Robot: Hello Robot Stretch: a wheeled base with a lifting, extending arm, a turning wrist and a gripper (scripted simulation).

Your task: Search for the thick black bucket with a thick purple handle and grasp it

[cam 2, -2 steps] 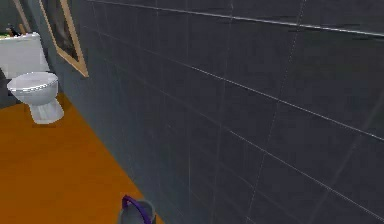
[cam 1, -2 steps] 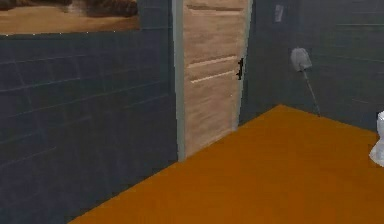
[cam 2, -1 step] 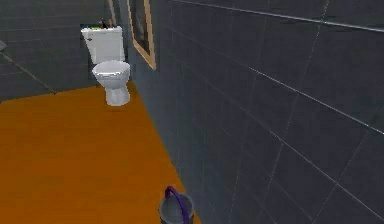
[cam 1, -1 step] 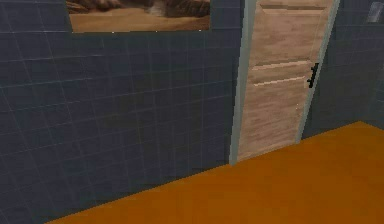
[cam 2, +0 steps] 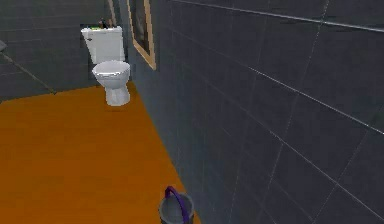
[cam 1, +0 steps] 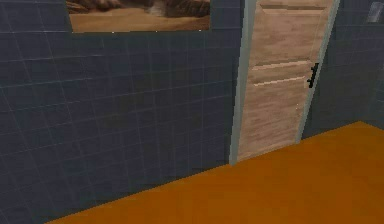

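Where the orange floor meets the dark tiled wall, the bucket stands at 6 o'clock in the arm side view. It is dark with a purple handle and is cut by the bottom edge. A white toilet sits at 11 o'clock, well apart. Ahead, a wooden door stands at 1 o'clock. The gripper's state cannot be told.

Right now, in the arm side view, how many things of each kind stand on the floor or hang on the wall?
Toilet: 1
Bucket: 1
Framed picture: 1
Total: 3
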